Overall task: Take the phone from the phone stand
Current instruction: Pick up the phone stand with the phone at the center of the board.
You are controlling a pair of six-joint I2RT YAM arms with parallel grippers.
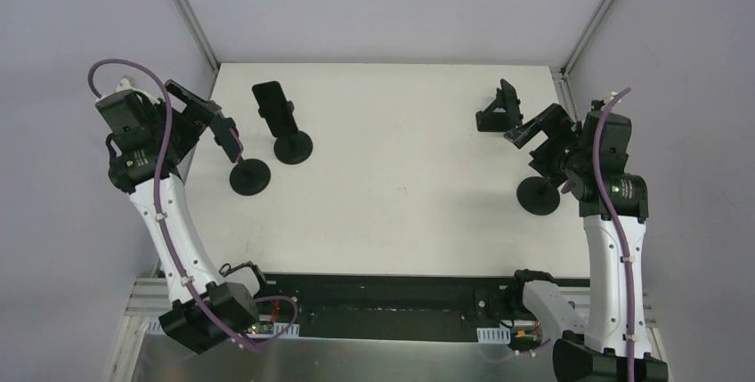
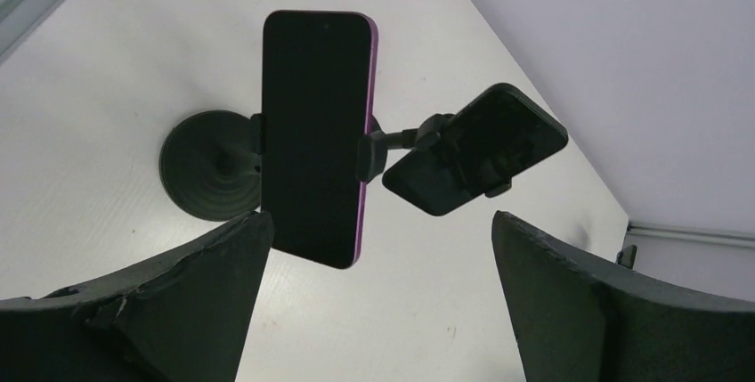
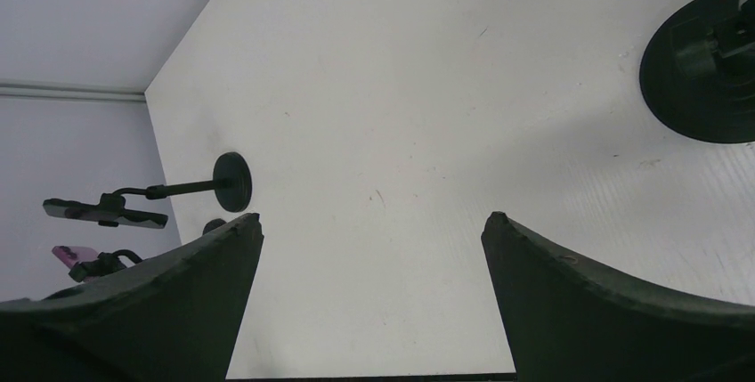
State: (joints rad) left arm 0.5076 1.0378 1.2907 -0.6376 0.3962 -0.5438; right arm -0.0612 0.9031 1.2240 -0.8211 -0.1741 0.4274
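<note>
**Left gripper released in front of the phone; phone clamped in the phone stand.**

The left gripper (image 2: 378,222) is seen spread wide with nothing held, pointed at the purple-edged phone (image 2: 316,137). That phone is gripped by the clamp of its phone stand (image 2: 209,177) at the left side of the table (image 1: 401,159). A second stand (image 1: 292,146) carrying a dark phone (image 1: 274,101) is noted just beside it. A third stand (image 1: 499,110) is recorded far right. The right gripper (image 3: 372,217) is likewise released and empty, near a round stand base (image 3: 703,70).
</note>
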